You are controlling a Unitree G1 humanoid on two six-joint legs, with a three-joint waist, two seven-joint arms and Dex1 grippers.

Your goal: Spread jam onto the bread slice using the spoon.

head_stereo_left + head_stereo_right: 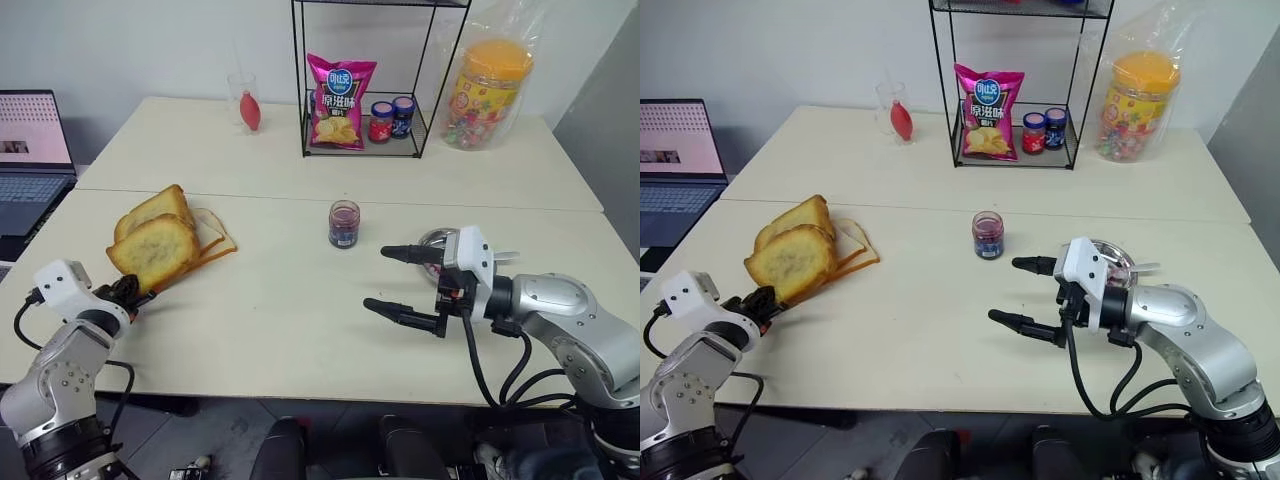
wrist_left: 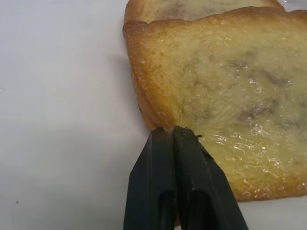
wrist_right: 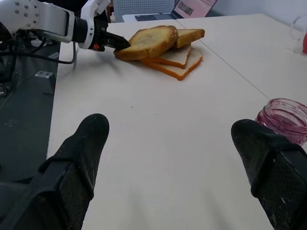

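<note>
Pale worktop (image 1: 300, 330) lies bare along its near edge, where the left gripper (image 1: 135, 293) is clamped on the near corner of the bread slice (image 1: 155, 250) and the right gripper (image 1: 400, 283) hangs with fingers apart, the jam (image 1: 344, 224) standing farther back mid-worktop.

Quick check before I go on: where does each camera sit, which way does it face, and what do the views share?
Left and right eye views: on the head, looking forward and down over the table; both arms show.
Left wrist view: on the left wrist, along the left gripper, fingers pinching the bread slice at its edge.
Right wrist view: on the right wrist, between the open right gripper fingers, toward the bread.
Shared: the bread slice appears in all; the jam jar in three.
</note>
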